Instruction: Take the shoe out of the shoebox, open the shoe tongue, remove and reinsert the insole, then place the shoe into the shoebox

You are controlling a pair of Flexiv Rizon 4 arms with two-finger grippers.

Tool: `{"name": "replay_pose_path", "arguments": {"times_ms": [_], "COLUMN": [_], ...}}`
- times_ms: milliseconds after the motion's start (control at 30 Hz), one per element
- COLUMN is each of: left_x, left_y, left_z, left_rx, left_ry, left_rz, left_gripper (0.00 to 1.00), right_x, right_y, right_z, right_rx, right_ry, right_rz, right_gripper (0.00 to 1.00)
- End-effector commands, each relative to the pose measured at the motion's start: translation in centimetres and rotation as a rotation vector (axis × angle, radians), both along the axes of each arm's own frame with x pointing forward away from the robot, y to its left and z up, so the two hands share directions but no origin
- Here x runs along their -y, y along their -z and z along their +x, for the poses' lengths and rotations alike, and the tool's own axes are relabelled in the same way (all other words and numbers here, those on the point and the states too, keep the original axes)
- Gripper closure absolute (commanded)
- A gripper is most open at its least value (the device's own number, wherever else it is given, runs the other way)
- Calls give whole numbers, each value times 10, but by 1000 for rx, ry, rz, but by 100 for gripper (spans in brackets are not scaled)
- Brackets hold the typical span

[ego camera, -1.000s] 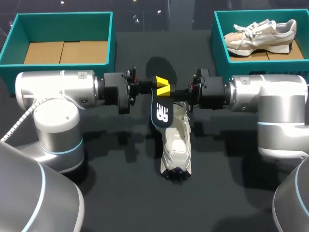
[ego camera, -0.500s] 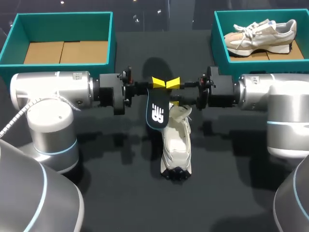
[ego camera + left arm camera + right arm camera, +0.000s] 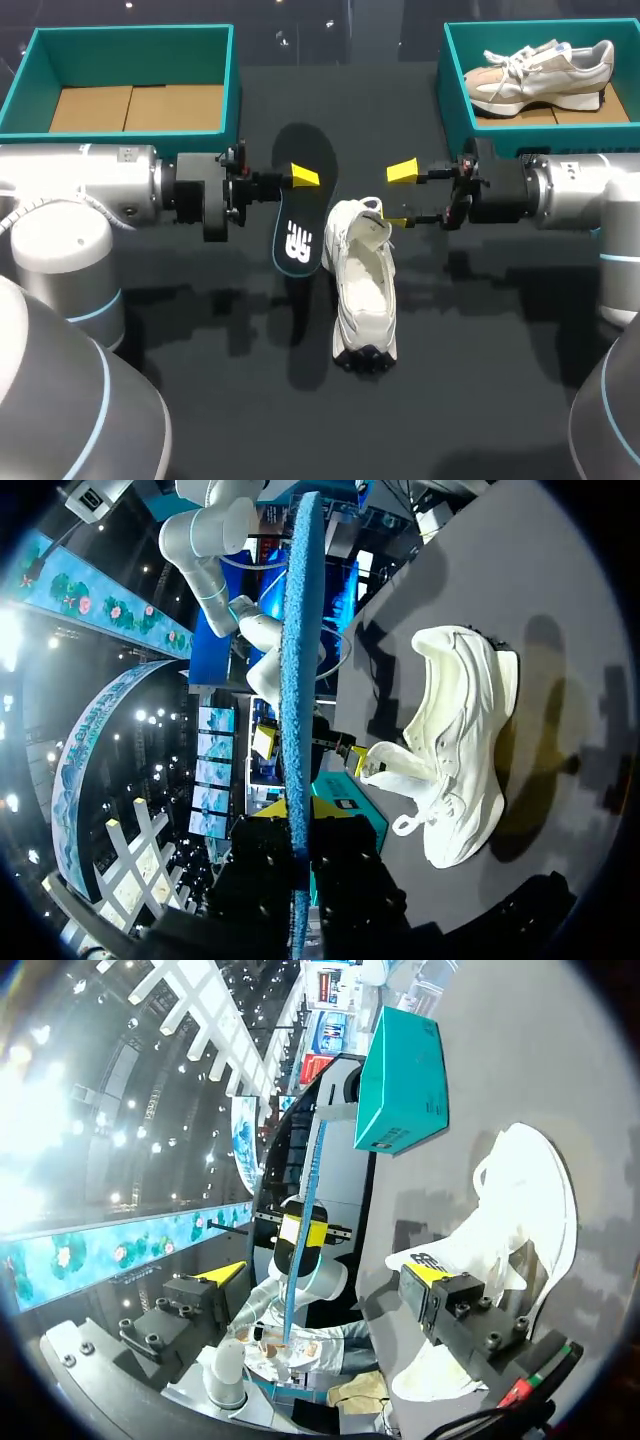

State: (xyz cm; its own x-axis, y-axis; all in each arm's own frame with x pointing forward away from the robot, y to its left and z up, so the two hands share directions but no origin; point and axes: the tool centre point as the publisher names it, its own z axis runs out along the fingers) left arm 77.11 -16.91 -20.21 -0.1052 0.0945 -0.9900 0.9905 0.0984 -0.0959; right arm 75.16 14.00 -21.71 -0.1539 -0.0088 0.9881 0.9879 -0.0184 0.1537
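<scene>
While left claw (image 3: 298, 180) grips insole (image 3: 298, 238) — blk top | shoe (image 3: 365, 290) white

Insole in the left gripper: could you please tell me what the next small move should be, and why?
Probably carry the insole further left, away from the shoe. The left gripper holds it fully out, beside the shoe, and the right gripper is open and drawing away to the right, so moving it clear seems next.
</scene>
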Motion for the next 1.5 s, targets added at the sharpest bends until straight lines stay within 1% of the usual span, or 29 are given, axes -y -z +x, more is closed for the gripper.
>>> {"name": "replay_pose_path", "arguments": {"times_ms": [33,67,100,133,200,233,267,333,433,500,600,733,800,933,1033,1133,1200,1267,1500], "left_x": [-2,-2,-2,-1,-2,-2,-3,-5,-8,-11,-15,-20,-21,-21,-18,-15,-13,-12,-12], "left_y": [-1,-1,-1,-2,-6,-7,-8,-10,-15,-20,-26,-33,-34,-37,-38,-39,-40,-41,-41], "left_z": [-2,-2,-2,-7,-14,-16,-19,-25,-36,-45,-53,-66,-71,-83,-92,-102,-108,-113,-113], "left_rx": [1,1,1,9,-25,-20,-19,-28,-34,-40,-48,-93,-118,-180,-214,-260,-297,-309,-309], "left_ry": [-1,-1,-1,5,30,19,16,14,11,17,21,43,51,76,92,116,125,154,154], "left_rz": [0,0,0,7,14,30,39,44,57,62,70,80,86,87,96,90,75,58,58], "left_gripper": [100,100,100,100,100,100,100,100,100,100,100,100,100,100,100,100,100,100,100], "right_x": [-1,-1,0,2,8,12,15,24,32,36,40,47,49,51,52,53,55,54,54], "right_y": [0,0,0,-1,-2,-2,0,4,7,7,6,2,0,4,9,17,24,35,35], "right_z": [0,0,-2,-5,-10,-13,-16,-21,-26,-28,-32,-37,-40,-49,-55,-59,-61,-67,-67], "right_rx": [0,0,47,103,210,270,315,384,445,489,542,622,679,771,814,821,799,757,757], "right_ry": [1,1,-16,-47,-84,-114,-138,-168,-181,-203,-229,-243,-263,-315,-346,-350,-314,-360,-360], "right_rz": [-3,-3,-14,-21,-45,-69,-94,-104,-142,-198,-271,-344,-386,-492,-555,-615,-635,-643,-643], "right_gripper": [0,0,0,0,0,0,0,0,0,0,0,0,0,0,0,0,0,0,0]}}
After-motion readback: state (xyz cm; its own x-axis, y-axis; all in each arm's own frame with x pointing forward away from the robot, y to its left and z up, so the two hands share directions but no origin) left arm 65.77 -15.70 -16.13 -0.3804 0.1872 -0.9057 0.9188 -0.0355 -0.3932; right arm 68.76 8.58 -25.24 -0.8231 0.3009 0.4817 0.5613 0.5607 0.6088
